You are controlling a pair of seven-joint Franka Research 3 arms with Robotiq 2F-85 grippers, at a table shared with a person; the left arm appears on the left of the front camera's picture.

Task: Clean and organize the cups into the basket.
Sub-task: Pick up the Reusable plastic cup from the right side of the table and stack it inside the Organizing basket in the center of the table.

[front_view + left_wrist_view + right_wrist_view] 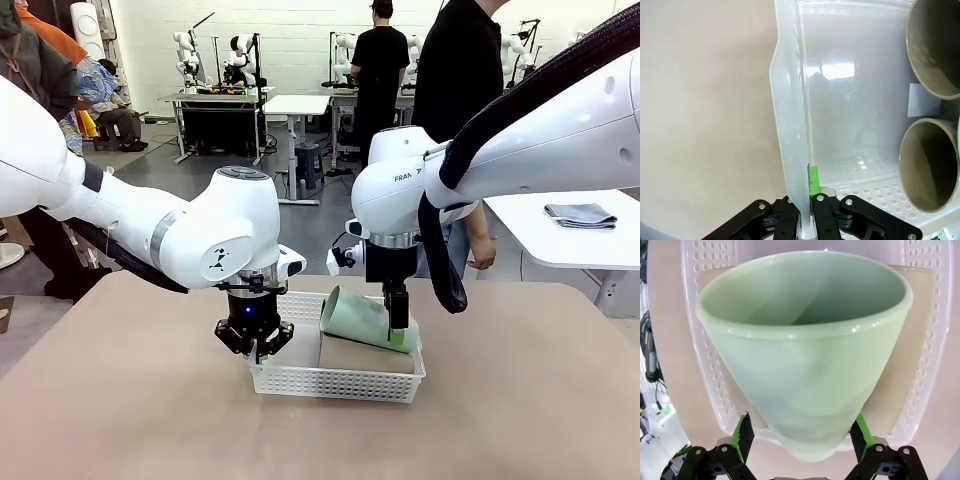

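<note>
- Closest in, the left gripper (pixel 256 347) is clamped tight on the near-left rim of the white basket (pixel 330 382); in the left wrist view its fingers (pixel 813 181) pinch the thin plastic wall between the green pads.
- Inside the basket lie two tan cups (pixel 929 172) on their sides, their open mouths facing the left wrist camera.
- On top of them rests the mint green cup (pixel 362 318), also on its side, mouth toward the picture's left in the front view.
- Around its narrow base stands the right gripper (pixel 801 440), jaws spread wide, green pads on either flank (whether they touch the cup I cannot tell).
- Readable writing: only "FRAN" on the right arm (pixel 407 177), the rest cut off by a black cable sleeve.
- Underneath, the table (pixel 520 400) is a plain matte beige-brown.
- Beyond the far edge stands a person in a black top (pixel 459 70); to the right, a white table holds a folded grey cloth (pixel 581 215).
- Farther back: a grey floor, white walls, more tables, and other people standing or seated.
</note>
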